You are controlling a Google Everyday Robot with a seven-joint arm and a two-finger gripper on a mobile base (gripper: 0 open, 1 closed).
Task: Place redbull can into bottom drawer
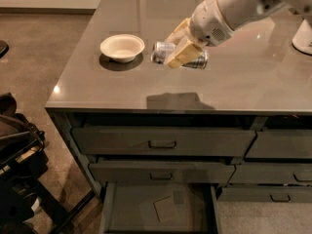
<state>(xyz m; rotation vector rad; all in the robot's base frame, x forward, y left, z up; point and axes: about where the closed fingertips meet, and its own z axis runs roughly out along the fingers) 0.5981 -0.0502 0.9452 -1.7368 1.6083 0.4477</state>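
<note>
The grey table (253, 82) fills the upper view, with stacked drawers under its front edge. The white robot arm (234, 9) reaches in from the right. Below, the bottom drawer (131, 208) stands pulled out, a tan patch (165, 208) on its floor. A cream bowl (122, 48) sits on the table. Just right of it, the gripper (181, 43) has its tan fingers (184, 52) clamped across the redbull can (160, 50), which lies sideways above the table.

High frontal view downward, tool (179, 48) above counter (243, 89)
</note>
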